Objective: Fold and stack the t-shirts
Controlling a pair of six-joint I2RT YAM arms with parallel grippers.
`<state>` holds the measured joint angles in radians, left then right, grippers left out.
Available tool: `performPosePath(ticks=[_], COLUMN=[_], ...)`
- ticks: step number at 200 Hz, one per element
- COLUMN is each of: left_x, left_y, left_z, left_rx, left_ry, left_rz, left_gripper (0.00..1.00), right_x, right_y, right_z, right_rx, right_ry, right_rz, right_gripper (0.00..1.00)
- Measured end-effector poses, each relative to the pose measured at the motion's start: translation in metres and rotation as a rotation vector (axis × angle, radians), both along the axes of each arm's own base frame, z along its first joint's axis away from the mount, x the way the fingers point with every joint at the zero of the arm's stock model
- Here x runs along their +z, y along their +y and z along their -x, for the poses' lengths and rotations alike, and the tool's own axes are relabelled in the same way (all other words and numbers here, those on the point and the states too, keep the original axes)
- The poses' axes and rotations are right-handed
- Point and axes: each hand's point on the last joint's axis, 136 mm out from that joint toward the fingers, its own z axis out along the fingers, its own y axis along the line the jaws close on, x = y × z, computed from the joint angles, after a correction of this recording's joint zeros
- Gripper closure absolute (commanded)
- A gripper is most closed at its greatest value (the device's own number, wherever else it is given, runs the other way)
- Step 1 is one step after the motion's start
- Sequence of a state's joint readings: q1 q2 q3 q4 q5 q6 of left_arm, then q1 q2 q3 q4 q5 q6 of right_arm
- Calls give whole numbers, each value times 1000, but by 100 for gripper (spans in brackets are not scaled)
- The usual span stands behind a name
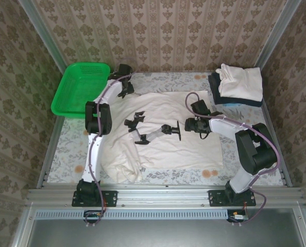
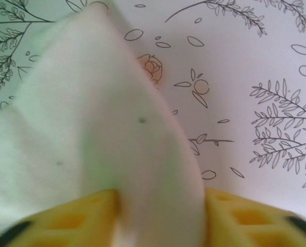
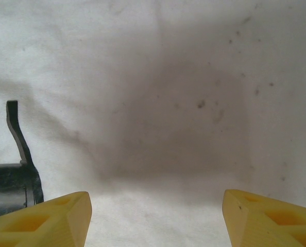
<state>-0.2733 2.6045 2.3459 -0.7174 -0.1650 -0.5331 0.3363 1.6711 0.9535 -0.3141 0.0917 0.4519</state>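
Left claw [image 2: 160, 218] closing on cream t-shirt [image 2: 91, 128], plain from its wrist; right claw [image 3: 155, 216] spread, empty

Table [image 1: 46, 154] covered by pale floral-print cloth [image 1: 65, 144], enclosed on three sides by walls [image 1: 163, 31] papered in beige damask; near edge bordered by aluminium rail [image 1: 163, 194]

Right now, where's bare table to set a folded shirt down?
Far strip of the table between basket and stack; narrow near strip below the spread shirt. Middle crowded: left arm and right arm reach over that shirt.
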Motion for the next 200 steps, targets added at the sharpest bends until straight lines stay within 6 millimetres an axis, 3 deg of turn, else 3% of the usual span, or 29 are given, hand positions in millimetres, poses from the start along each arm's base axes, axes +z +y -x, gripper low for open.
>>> performPosePath(ticks=[23,56,76,82,94,108,122,139,151,200], left_x=[5,27,38,40,41,35,18,0,2,46], left_y=[-6,-24,-26,-22,-13,-3,8,17,18,11], left_z=[-5,-19,6,23,57,91,110,119,118,98], left_rx=[-19,-86,-99,-93,-71,-33,1,31,38,29], left_ry=[-19,-112,-144,-145,-149,-140,-107,-61,-64,-131], left_rz=[27,85,95,93,97,116,122,115,104,8], left_gripper=[100,100,100,97,75,72,65,62,59,47], right_x=[0,0,-3,-6,-11,-16,-17,-17,-17,-17], right_y=[1,3,4,4,2,2,2,3,3,3], right_z=[0,0,1,2,7,13,13,13,13,13], right_rx=[3,8,7,6,3,1,3,4,4,3], right_ry=[0,-1,-5,-2,11,28,30,29,28,29], right_rz=[-7,-18,-25,-26,-27,-30,-34,-36,-36,-36], right_gripper=[31,31,30,31,30,30,31,30,30,30])
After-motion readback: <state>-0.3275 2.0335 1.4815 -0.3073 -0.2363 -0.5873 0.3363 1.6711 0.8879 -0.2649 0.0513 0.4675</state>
